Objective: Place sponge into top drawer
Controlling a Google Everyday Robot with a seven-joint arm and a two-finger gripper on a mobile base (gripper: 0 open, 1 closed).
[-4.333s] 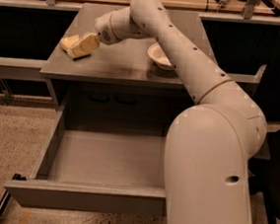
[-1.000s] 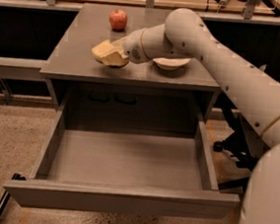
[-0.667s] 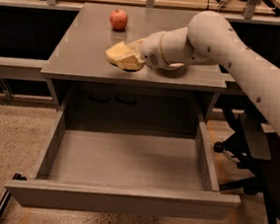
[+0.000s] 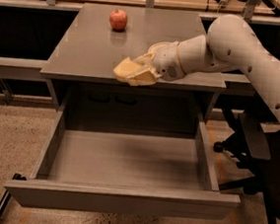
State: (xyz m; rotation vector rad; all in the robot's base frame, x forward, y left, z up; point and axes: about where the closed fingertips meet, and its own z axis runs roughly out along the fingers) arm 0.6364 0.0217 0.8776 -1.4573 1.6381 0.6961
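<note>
The gripper [image 4: 144, 71] is at the front edge of the counter [image 4: 87, 44], a bit right of the middle. Its fingers are closed on the sponge [image 4: 126, 71] and hold it tight. The sponge is pale yellow and looks bent and wavy. It sticks out to the left of the gripper. It sits right at the front edge of the counter, and part of it pokes out past that edge. I cannot tell if the sponge touches the counter or hangs just above it. The white arm [image 4: 235, 44] comes in from the right side and crosses the right front corner of the counter. Below the counter, the drawer [image 4: 121, 199] is pulled out wide. It is grey and shallow, with low side walls and a flat front panel. The sponge is above the back part of the drawer, not inside it. A red apple [image 4: 118, 19] stands near the back edge of the counter, left of the middle, well apart from the sponge. A dark chair [image 4: 256, 140] stands by the right side of the counter. The floor [image 4: 9, 136] is speckled.
</note>
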